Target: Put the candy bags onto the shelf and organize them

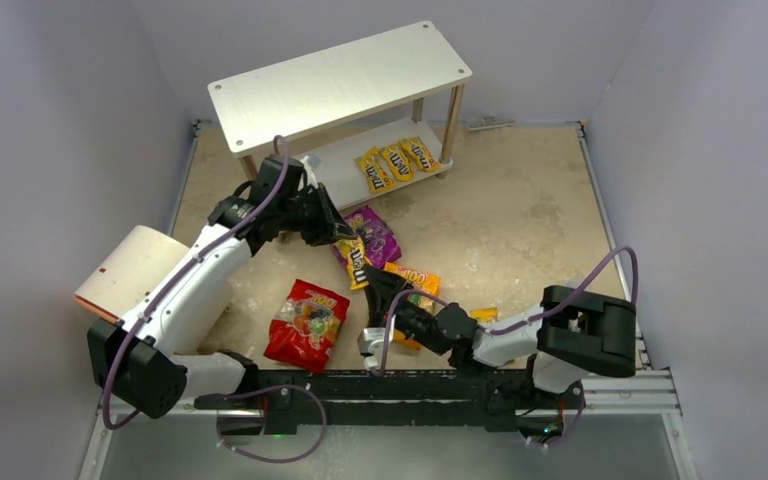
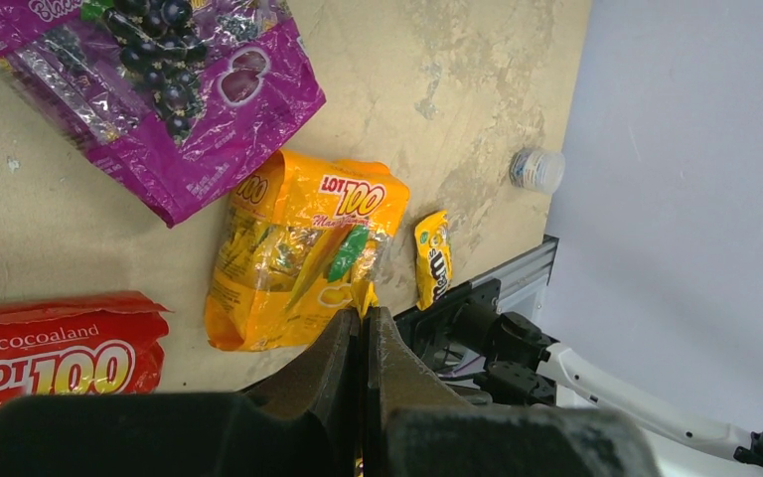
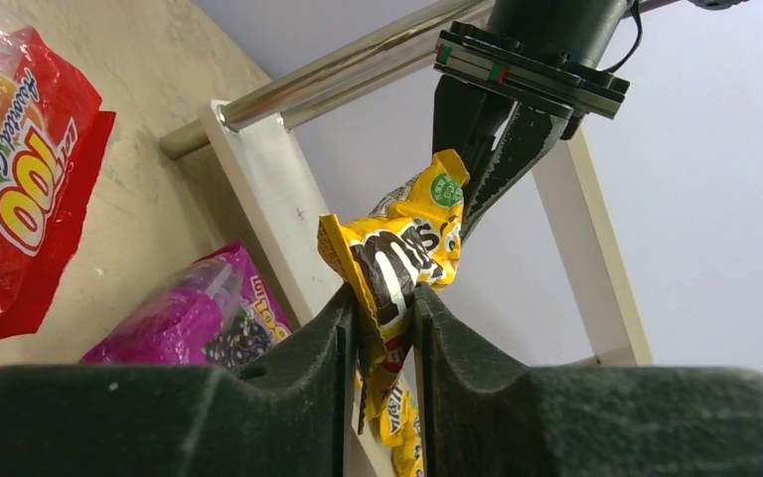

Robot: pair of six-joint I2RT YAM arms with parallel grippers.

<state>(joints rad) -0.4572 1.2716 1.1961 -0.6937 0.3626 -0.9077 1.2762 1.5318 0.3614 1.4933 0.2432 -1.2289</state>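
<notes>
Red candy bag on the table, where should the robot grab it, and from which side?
Probably by the flat sealed strip at its far end, above the logo, coming straight down from above. The red bag lies flat and face up. Its filled middle looks too wide to pinch, but that thin edge should slip between the fingers.

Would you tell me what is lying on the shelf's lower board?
Three yellow packets lie side by side near its right end; the top board hides its far part.
</notes>
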